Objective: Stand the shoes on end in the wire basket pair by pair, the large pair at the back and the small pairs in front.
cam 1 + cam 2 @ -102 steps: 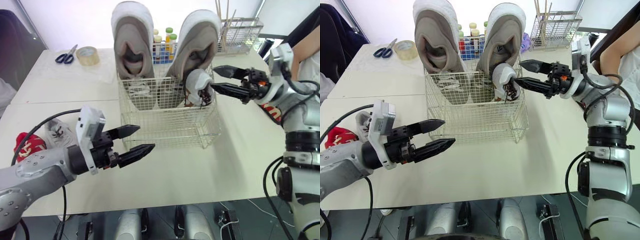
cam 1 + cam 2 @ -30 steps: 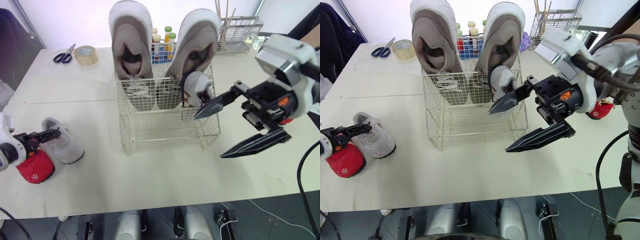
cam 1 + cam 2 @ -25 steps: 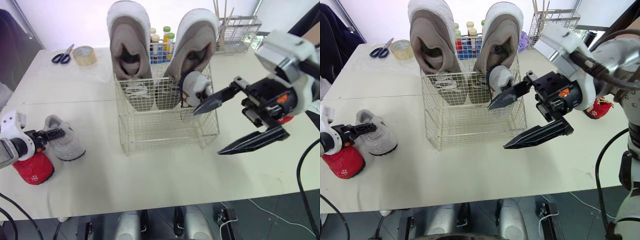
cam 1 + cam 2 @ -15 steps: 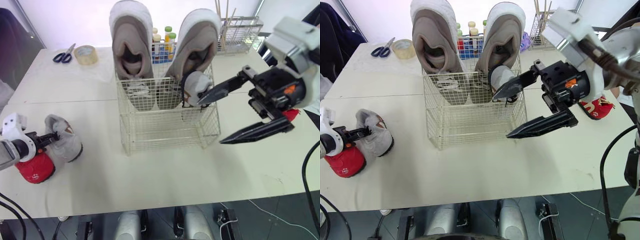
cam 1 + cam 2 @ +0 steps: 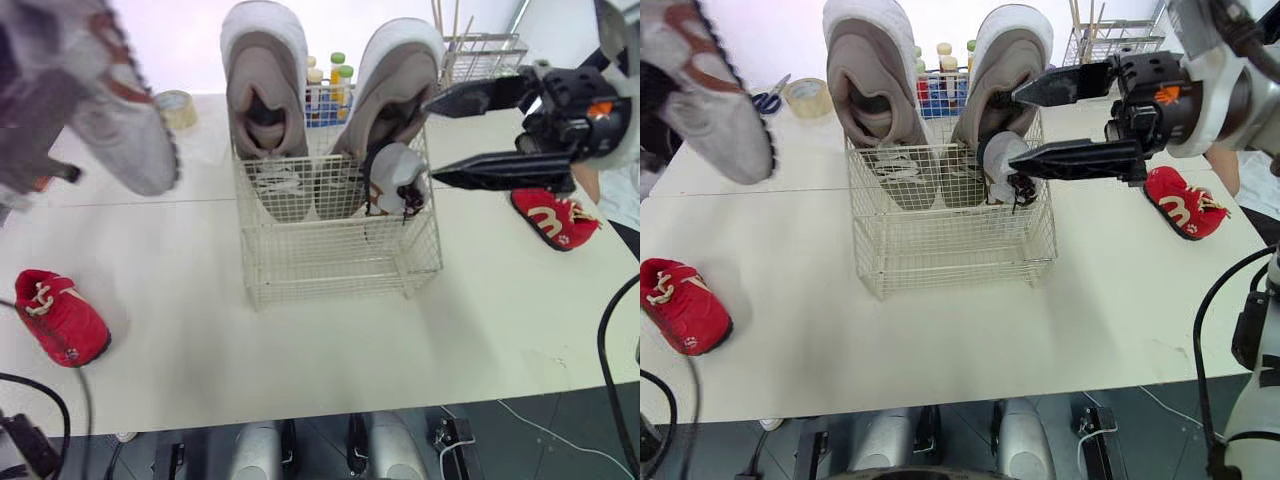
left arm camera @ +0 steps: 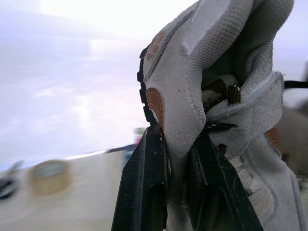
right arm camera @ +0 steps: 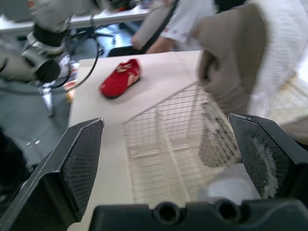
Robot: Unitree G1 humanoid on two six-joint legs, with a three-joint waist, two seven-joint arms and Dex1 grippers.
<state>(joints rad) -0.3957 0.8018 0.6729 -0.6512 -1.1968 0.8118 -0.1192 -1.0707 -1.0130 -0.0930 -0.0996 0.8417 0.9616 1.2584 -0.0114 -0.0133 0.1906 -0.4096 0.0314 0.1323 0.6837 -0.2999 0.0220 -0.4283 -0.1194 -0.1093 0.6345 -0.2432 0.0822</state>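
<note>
While the large pair (image 5: 265,110) is standing at the back of the wire basket (image 5: 340,262) with one small grey shoe (image 5: 397,178) in its front right corner, the left gripper (image 6: 175,144) is clamping the grey mate (image 5: 125,135) aloft above the tabletop's (image 5: 330,345) left edge. The right gripper (image 5: 430,142) is hovering wide open and empty beside the basket. The left red shoe (image 5: 60,315) and right red shoe (image 5: 555,217) are lying at opposite edges, not yet loaded.

The right gripper (image 7: 166,120) holds its two black fingers (image 7: 79,161) spread wide apart, facing the wire basket (image 7: 163,154) on the desk (image 7: 163,82). A large grey-brown shoe (image 7: 228,60) with a white sole rises out of the basket. A red shoe (image 7: 120,77) lies near the desk's edge, well apart from the basket; beyond that edge is a person (image 7: 187,19) in a white top.
</note>
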